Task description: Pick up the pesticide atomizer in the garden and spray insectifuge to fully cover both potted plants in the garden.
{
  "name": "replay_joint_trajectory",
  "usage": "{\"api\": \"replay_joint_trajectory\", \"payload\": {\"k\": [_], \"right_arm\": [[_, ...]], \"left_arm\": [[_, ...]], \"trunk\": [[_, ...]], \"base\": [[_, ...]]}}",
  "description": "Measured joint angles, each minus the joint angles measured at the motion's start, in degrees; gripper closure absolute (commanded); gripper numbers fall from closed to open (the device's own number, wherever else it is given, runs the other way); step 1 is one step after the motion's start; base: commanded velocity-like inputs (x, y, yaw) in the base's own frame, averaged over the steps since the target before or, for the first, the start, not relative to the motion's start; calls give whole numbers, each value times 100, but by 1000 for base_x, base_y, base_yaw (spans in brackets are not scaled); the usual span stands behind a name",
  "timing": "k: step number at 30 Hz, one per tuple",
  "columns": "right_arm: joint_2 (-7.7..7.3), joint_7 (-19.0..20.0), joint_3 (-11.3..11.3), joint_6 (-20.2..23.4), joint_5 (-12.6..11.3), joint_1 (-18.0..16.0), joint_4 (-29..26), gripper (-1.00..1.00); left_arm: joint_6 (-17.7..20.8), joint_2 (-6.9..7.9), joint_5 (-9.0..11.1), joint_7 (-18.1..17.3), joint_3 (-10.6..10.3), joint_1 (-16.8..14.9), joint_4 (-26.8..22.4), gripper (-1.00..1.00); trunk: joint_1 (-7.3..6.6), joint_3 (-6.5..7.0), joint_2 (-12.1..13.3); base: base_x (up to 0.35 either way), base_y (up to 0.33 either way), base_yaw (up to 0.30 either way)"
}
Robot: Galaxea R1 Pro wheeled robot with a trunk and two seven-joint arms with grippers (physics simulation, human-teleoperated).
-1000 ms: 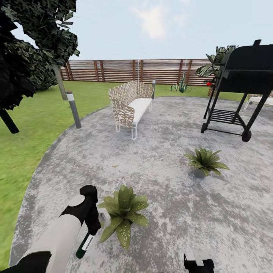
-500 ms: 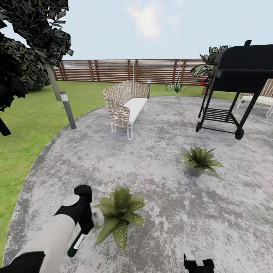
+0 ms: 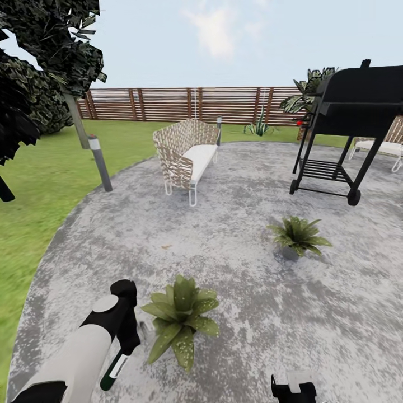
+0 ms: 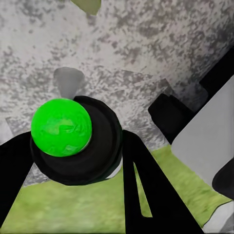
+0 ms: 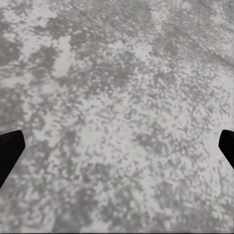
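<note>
My left gripper (image 3: 129, 342) is shut on the pesticide atomizer (image 3: 114, 370), a slim dark-green bottle with a white label that hangs tilted below the fingers. In the left wrist view its round green end (image 4: 61, 127) sits between the black fingers (image 4: 146, 195). Just right of that gripper stands the near potted plant (image 3: 179, 319), its leaves dotted with whitish specks of insectifuge (image 3: 182, 346). The second potted plant (image 3: 296, 235) sits farther off to the right on the paving. My right gripper (image 3: 294, 388) is low at the frame's edge, open over bare paving (image 5: 117, 122).
A wicker bench (image 3: 187, 154) stands ahead at the paving's far side, a black grill (image 3: 347, 123) at the right. A short bollard light (image 3: 99, 162) marks the lawn (image 3: 39, 184) edge on the left. A wooden fence (image 3: 190, 103) closes the back.
The camera swung a little to the right, shifting the scene left. My left gripper with the atomizer has dropped slightly lower and drawn a bit away from the near plant.
</note>
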Motion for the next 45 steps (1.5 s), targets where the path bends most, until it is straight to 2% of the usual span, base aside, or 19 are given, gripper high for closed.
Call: {"api": "replay_joint_trajectory", "payload": {"k": [10,19,26,28,31,34,35,37,45], "right_arm": [[0,-1,1,-3,0,0,0,-100],[0,-2,3,-2,0,1,-2,-100],[0,-2,1,-2,0,-1,0,-100],[0,-2,1,0,0,-1,0,-100],[0,-2,1,-3,0,-1,0,-100],[0,-1,1,-1,0,-1,0,-100],[0,0,1,-2,0,0,0,-100],[0,0,0,-3,0,-1,0,-100],[0,5,0,-3,0,-1,0,-100]], "left_arm": [[6,-10,-8,20,11,4,5,100],[0,-200,-15,101,9,3,5,100],[-21,-199,-24,218,-6,14,28,100],[-33,-170,1,395,-7,19,62,100],[-43,-162,34,467,32,21,53,100],[-35,-256,102,475,50,10,5,100],[-35,-325,216,471,45,2,-1,100],[-35,-368,389,457,38,-3,2,100],[-99,-290,438,392,-14,28,89,100]], "trunk": [[-1,0,0],[0,0,0],[0,0,0],[0,0,0],[0,0,0],[0,0,0],[0,0,0],[0,0,0],[0,0,0]], "base": [[-22,148,-187],[125,66,-121],[1,0,-132],[0,0,-4],[0,0,0],[0,0,0],[0,0,0],[0,0,0],[0,0,0]]}}
